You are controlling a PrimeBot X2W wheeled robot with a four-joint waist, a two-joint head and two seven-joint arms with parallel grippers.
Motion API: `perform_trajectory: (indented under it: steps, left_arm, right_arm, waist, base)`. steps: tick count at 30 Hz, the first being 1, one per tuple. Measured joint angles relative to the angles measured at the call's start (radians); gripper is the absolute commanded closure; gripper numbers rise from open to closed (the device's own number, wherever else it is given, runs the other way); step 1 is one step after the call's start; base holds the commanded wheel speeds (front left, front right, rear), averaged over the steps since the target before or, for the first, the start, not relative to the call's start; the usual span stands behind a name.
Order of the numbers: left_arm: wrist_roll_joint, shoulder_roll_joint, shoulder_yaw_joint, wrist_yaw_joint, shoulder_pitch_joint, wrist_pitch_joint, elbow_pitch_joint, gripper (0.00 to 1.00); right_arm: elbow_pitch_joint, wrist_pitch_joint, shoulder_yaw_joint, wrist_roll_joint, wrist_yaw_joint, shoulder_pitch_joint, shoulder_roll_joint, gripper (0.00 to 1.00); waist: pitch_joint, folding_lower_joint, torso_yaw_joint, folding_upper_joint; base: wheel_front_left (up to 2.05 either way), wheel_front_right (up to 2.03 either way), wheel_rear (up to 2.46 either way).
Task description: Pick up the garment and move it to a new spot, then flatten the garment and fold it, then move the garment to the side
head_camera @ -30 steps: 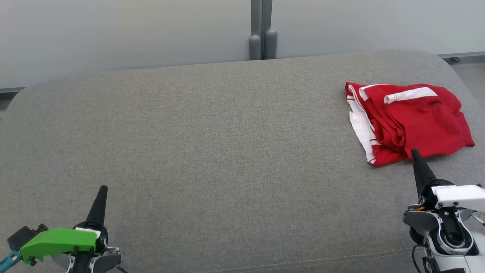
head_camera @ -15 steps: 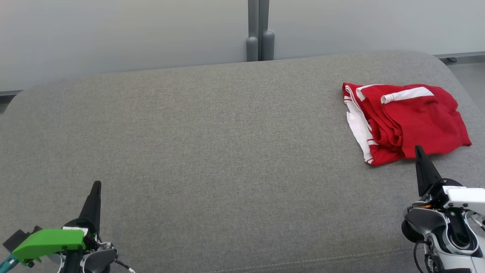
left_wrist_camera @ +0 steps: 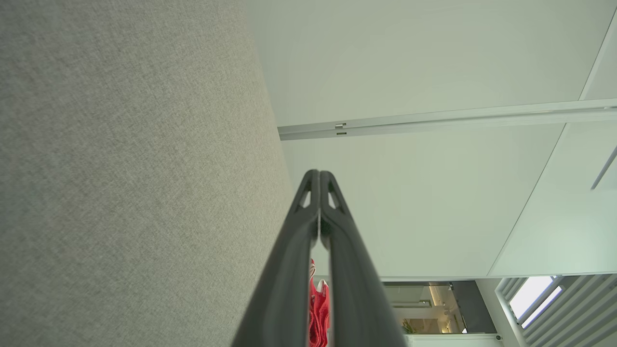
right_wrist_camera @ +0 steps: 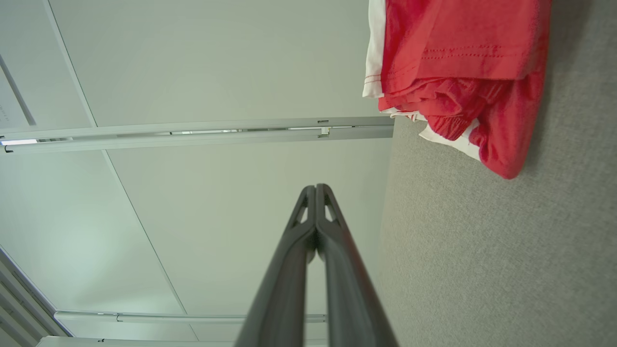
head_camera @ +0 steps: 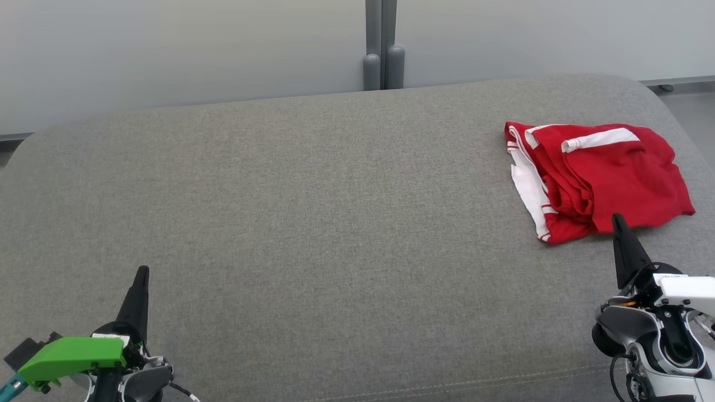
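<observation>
Grey cushion mostly bare, garment lying at its far right

The broad upholstered cushion runs under pale wall panels, and almost all of it lies bare in front of me. The garment is red with white trim and a gathered band that makes me think of sports shorts. It sits as a loosely folded bundle at the far right, close to where the cushion rounds off. I judge that this is the "to the side" spot, with the layers stacked on one another, so the task looks near its finish, though the fold is rough.

My right gripper has its 2 fingers pinched together with nothing between them, and its tip is just beside the garment's near hem. The head view does not tell me whether it touches the cloth, but in the right wrist view the cloth lies off to one side, apart from the fingers. My left gripper is likewise pinched together and empty, low at the near left and well apart from the garment.

The middle and left of the cushion are free for both arms. The tight margins are the rounded right edge beyond the garment and the stitched seam along the near edge, where a nudge could slide the cloth off
</observation>
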Motion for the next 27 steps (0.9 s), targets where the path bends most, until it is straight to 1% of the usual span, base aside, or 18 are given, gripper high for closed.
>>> perform_trajectory:
  steps: [27]
  left_arm:
    - [0.000, 0.000, 0.001, 0.000, 0.000, 0.000, -0.002, 1.00]
  right_arm:
    - [-0.002, 0.000, 0.001, 0.001, 0.000, 0.000, 0.000, 1.00]
  waist:
    - [0.000, 0.0000, 0.000, 0.0000]
  base:
    - [0.00, 0.00, 0.00]
